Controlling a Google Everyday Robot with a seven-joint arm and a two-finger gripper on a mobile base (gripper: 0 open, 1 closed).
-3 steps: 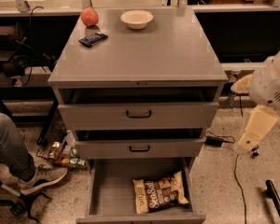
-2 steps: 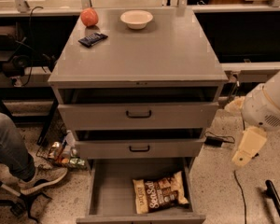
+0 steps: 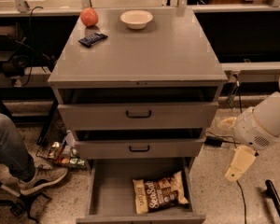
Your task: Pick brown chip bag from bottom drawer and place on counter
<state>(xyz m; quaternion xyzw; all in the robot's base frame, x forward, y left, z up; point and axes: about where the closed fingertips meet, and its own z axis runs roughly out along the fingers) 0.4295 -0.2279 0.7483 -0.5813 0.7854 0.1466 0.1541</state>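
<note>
The brown chip bag (image 3: 160,194) lies flat in the open bottom drawer (image 3: 107,190), toward its front right, with white script lettering facing up. The counter (image 3: 144,50) is the grey top of the cabinet. My gripper (image 3: 239,164) hangs at the end of the white arm (image 3: 263,122), to the right of the cabinet at about the height of the middle drawer. It is above and to the right of the bag and apart from it.
On the counter stand a white bowl (image 3: 136,18), a red apple (image 3: 89,17) and a small dark candy bar (image 3: 93,39). The two upper drawers (image 3: 138,114) are slightly ajar. A person's leg and shoe (image 3: 35,178) are at the left. Cables lie on the floor at the right.
My arm has come down and slightly left, beside the cabinet's right side. The bag and the drawers have not moved.
</note>
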